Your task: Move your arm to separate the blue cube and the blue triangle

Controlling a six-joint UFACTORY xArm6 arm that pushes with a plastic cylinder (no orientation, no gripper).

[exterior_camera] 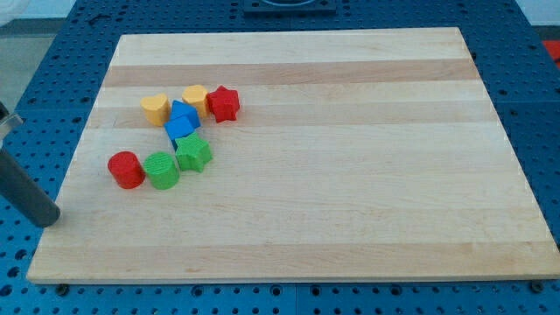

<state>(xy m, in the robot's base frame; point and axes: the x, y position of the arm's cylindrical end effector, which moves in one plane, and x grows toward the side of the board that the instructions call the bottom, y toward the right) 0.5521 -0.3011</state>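
Note:
The blue triangle (184,114) and the blue cube (178,131) lie touching each other on the wooden board (350,175), at the view's upper left. The triangle is toward the top, the cube just below it. My tip (49,219) is at the board's left edge, low in the view, well to the left of and below the blue blocks. The dark rod rises from it toward the view's left edge.
A yellow heart-like block (155,108) and a yellow block (195,97) flank the triangle. A red star (223,103) sits to the right. A green star (193,153), a green cylinder (162,170) and a red cylinder (126,169) lie below the cube.

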